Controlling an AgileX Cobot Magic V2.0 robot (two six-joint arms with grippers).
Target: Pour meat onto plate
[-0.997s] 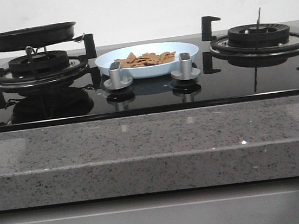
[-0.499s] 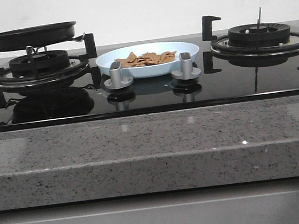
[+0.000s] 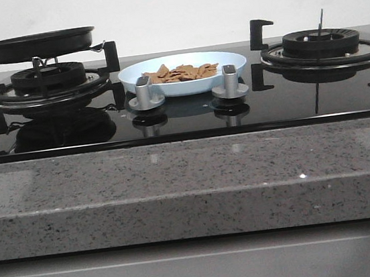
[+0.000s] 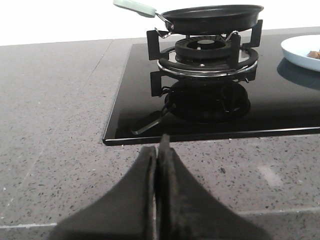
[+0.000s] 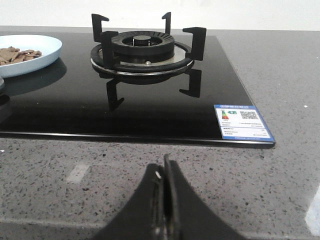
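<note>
The left gripper (image 4: 159,165) has its jaws clenched together on nothing, hanging over the speckled grey stone counter (image 4: 55,130) just short of the black glass hob (image 4: 280,105). The right gripper (image 5: 165,185) is likewise pressed closed and empty, above the counter in front of the hob's edge, with an energy label sticker (image 5: 242,122) on the glass at about one o'clock from it.

In the front view neither gripper shows. At the hob's centre, the pale-blue plate (image 3: 231,75) sits on the glass, and the meat (image 3: 180,73) lies heaped in it as thin orange-brown chips. Two silver control knobs (image 3: 145,95) stand just in front of the plate, at its seven and five o'clock. At nine o'clock from the plate, the black frying pan (image 3: 37,45) rests level on the left burner grate (image 3: 46,81), its pale handle (image 4: 134,7) pointing away from the plate. At three o'clock, the right burner (image 3: 321,44) stands bare.
</note>
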